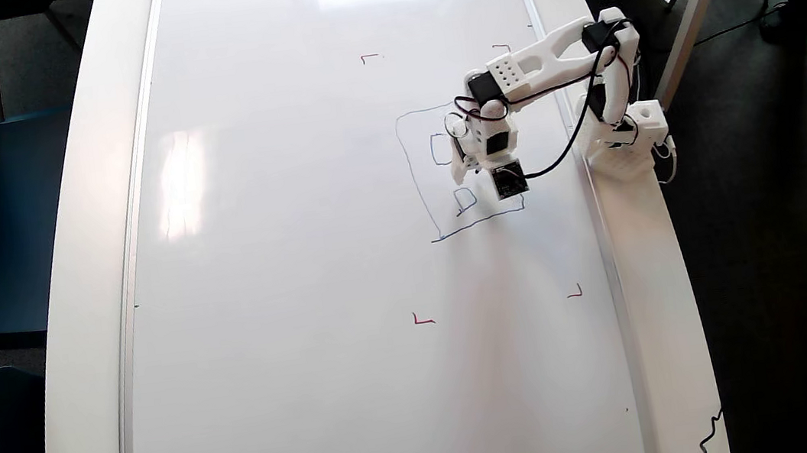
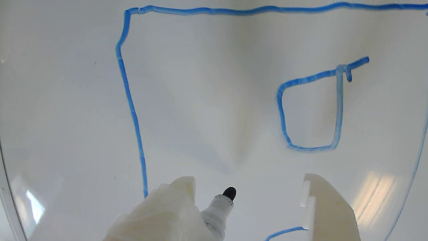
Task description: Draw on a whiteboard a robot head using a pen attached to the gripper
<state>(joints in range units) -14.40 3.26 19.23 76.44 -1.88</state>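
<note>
Board: big glossy white whiteboard with a thin silver frame, lying flat on the white table; small red corner marks sit around the drawing area.
Gripper: white 3D-printed plastic claw on the small white arm, hanging over the drawing. In the wrist view its two fingers stand clearly spread, with bare board between them.
Pen: short marker with a dark tip, fixed along the left finger in the wrist view (so not pinched between the two). I can't tell if the tip touches the board.
Drawing: thin blue robot head outline, a tilted rectangle. In the overhead view the claw sits inside it, covering its right part.
Inner squares: one rounded blue square is ahead and right of the claw in the wrist view; overhead shows two small ones just left of it.
</note>
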